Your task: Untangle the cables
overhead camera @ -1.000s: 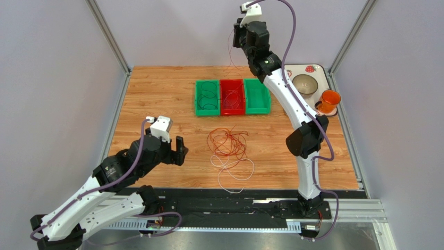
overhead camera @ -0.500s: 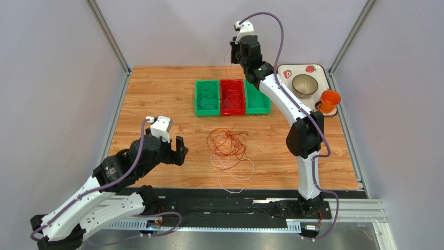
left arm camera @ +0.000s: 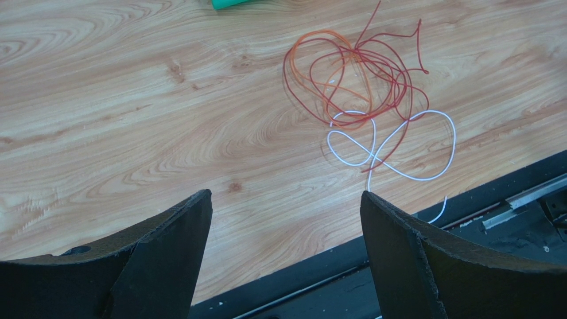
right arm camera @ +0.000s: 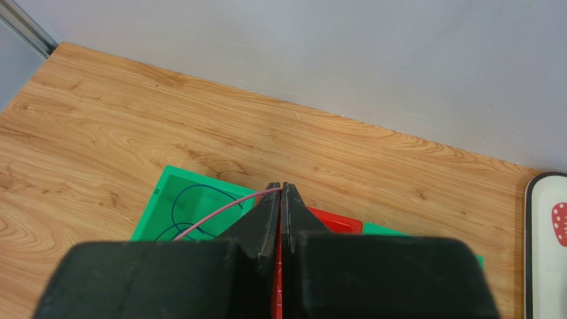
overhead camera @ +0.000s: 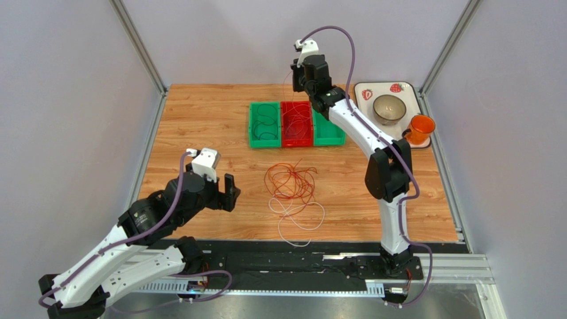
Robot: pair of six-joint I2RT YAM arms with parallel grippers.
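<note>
Holds the left gripper (left arm camera: 286,199) spread wide and empty beside the loose tangle of cables (overhead camera: 291,184), red loops touching 1 white strand (left arm camera: 349,112), likely ready to pin it. Shows 1 dark cable (overhead camera: 265,123) already coiled in the green bin (overhead camera: 251,133), seemingly sorted by colour. Pinches the right gripper (right arm camera: 281,189) tight on 1 red wire (right arm camera: 219,211) above the red bin (overhead camera: 297,143), apparently to drop it there

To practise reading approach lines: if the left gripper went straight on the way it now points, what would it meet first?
The left gripper would probably meet bare table first, with the cables lying farther on, off to one side; depth is unclear.
</note>
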